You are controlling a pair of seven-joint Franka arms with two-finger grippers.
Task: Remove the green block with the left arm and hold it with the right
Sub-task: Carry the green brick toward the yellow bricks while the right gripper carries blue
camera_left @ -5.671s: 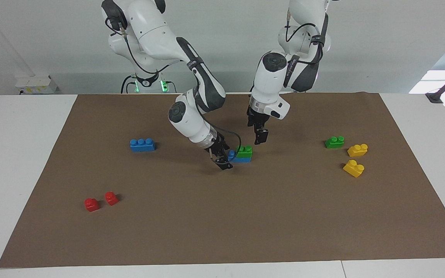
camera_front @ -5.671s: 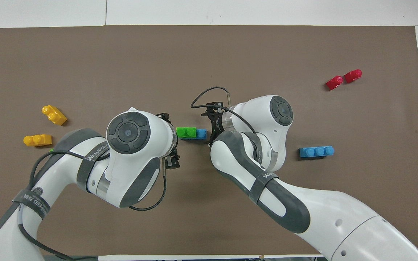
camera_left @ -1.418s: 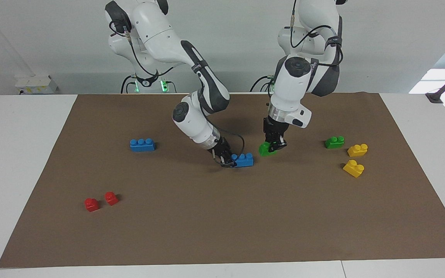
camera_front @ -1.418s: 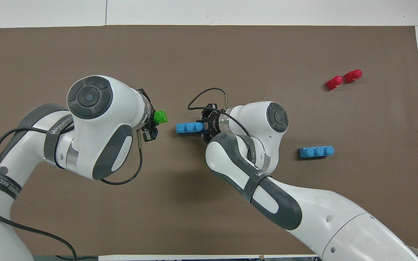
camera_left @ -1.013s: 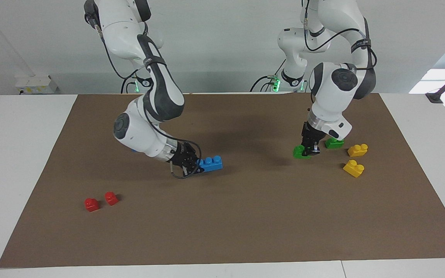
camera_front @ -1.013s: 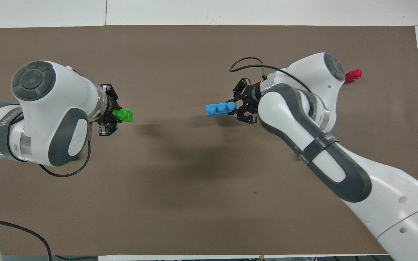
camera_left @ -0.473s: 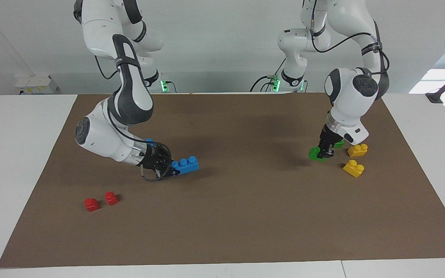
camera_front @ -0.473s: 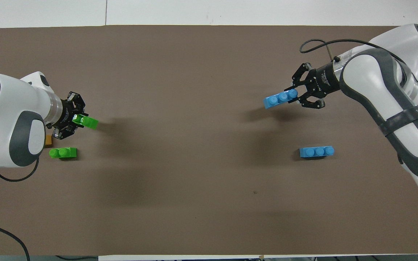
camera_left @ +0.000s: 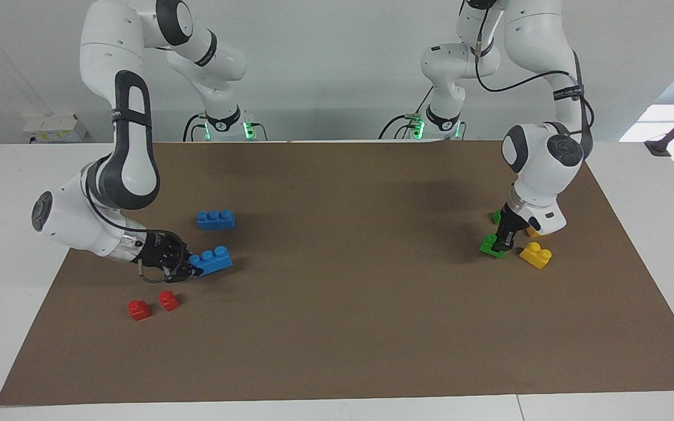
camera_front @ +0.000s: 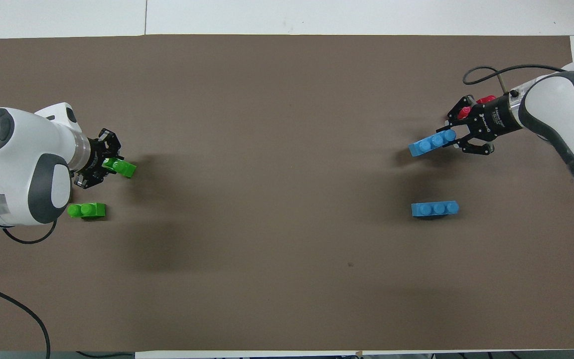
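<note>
My left gripper (camera_left: 501, 242) is shut on the green block (camera_left: 491, 246) and holds it low at the mat, toward the left arm's end of the table, beside a yellow brick (camera_left: 536, 255). Whether the block touches the mat I cannot tell. In the overhead view the left gripper (camera_front: 109, 165) and green block (camera_front: 121, 168) show clearly. My right gripper (camera_left: 189, 268) is shut on a three-stud blue brick (camera_left: 213, 259), tilted just above the mat beside two red bricks (camera_left: 168, 300). The right gripper (camera_front: 459, 139) and its blue brick (camera_front: 430, 142) also show from overhead.
A second green block (camera_front: 86, 210) lies nearer to the robots than the held one. Another yellow brick (camera_left: 531, 233) is mostly hidden by the left wrist. A second blue brick (camera_left: 215, 219) lies on the brown mat (camera_left: 348, 327).
The left gripper has come down toward the mat with the green block, beside the yellow brick. The right gripper has carried the blue brick farther toward its own end, close to the red bricks.
</note>
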